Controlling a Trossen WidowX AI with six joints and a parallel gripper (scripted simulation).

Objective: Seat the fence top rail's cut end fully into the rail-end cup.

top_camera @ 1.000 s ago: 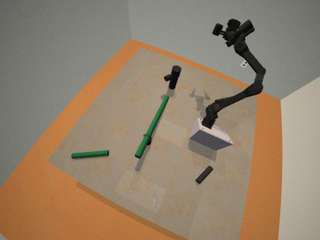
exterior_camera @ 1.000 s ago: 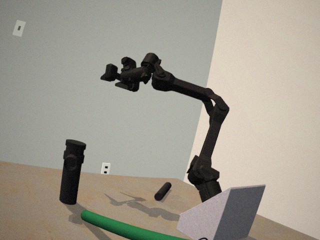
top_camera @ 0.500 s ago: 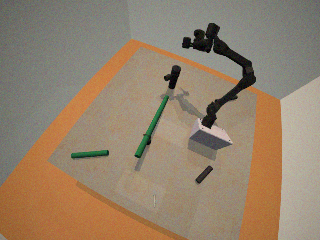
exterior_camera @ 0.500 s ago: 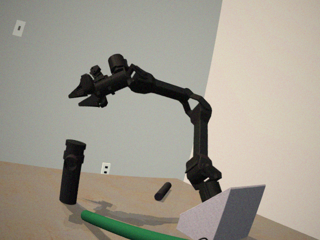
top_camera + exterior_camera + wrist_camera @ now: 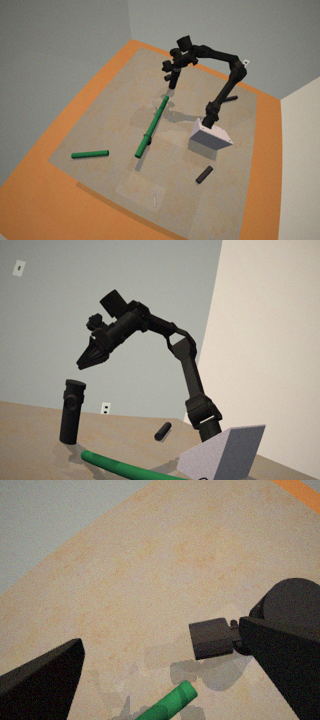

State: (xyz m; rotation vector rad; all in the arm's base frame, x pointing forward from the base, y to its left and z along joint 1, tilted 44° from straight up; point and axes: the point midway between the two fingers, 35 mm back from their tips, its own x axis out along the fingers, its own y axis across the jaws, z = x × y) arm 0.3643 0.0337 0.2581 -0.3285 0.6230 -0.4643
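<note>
From above, the whole green top rail [image 5: 152,126] lies slanted on the tan mat [image 5: 103,103], threaded through a dark loop cap [image 5: 147,139] near its lower end, its upper cut end short of the big post [image 5: 172,81]. The wrist view shows the rail-end cup [image 5: 212,639] jutting from the post, apart from the rail's tip [image 5: 183,694]. The side view shows the arm arched over from its grey base [image 5: 232,446], the gripper [image 5: 86,360] tilted downward above the post cap [image 5: 75,384], jaws spread wide, holding nothing.
</note>
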